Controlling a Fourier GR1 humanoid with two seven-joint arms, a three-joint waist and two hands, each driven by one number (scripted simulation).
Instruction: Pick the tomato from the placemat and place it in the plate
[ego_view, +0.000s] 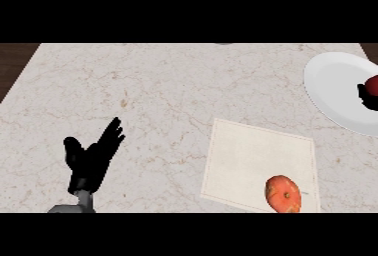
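— While my left robot hand (92, 157) is held above the tabletop (170, 95), fingers straight and apart, where is the tomato (373, 84)?
— At the right edge, over the plate (336, 87), with my right robot hand (367, 97) at it; I cannot tell its grip.
— Placemat (251, 155)?
— Carries an orange fruit (283, 194).

We find no text, label, brand, number or sign that can be read anywhere in the head view: none on the plate (332, 85), none on the placemat (251, 160), none on the counter (148, 85).
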